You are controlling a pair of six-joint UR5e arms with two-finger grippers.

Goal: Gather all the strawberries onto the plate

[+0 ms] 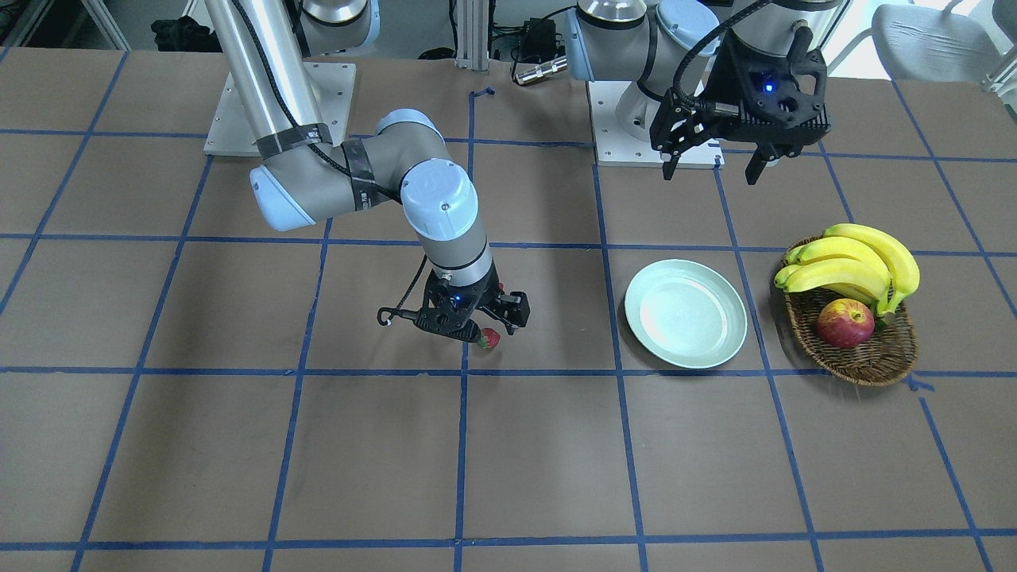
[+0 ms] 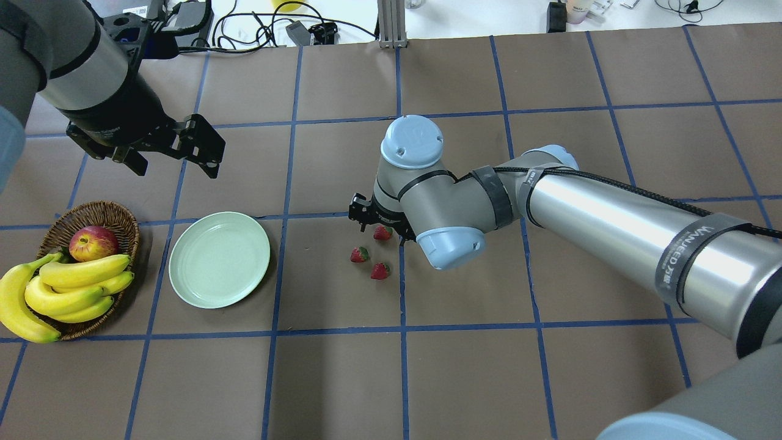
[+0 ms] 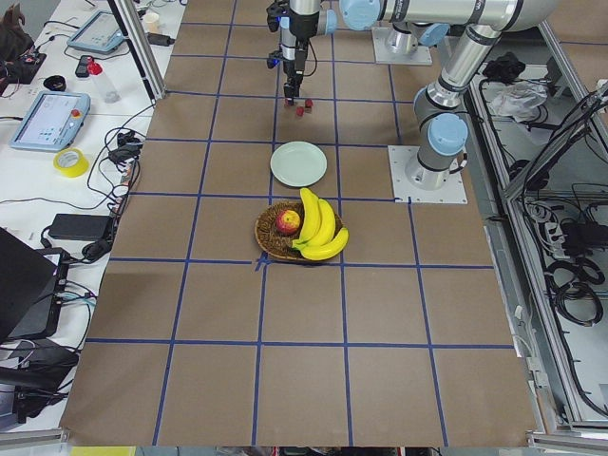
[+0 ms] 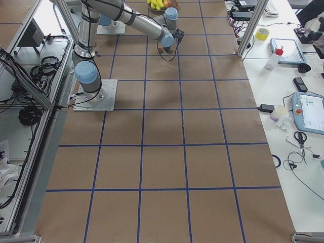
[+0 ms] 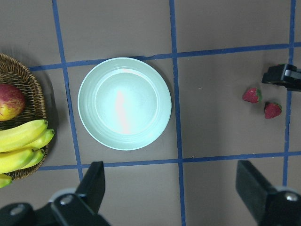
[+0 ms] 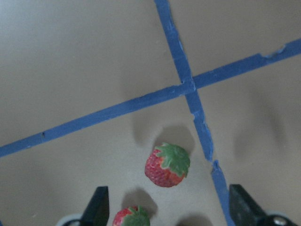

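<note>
Strawberries (image 2: pixel 360 254), small and red, are scattered near round mint-green plate (image 2: pixel 219 259) on brown blue-taped table (image 2: pixel 464 379).
Left gripper (image 1: pixel 711 173) and right gripper (image 6: pixel 169 200) are held spread.

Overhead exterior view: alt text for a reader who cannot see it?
The right gripper, open, is down over one of three strawberries on the table, right of the empty green plate. The left gripper hangs open near a basket of bananas and an apple.

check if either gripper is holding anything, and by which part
Nothing is held. Right gripper open above the strawberries, left gripper open and empty in the air.
</note>
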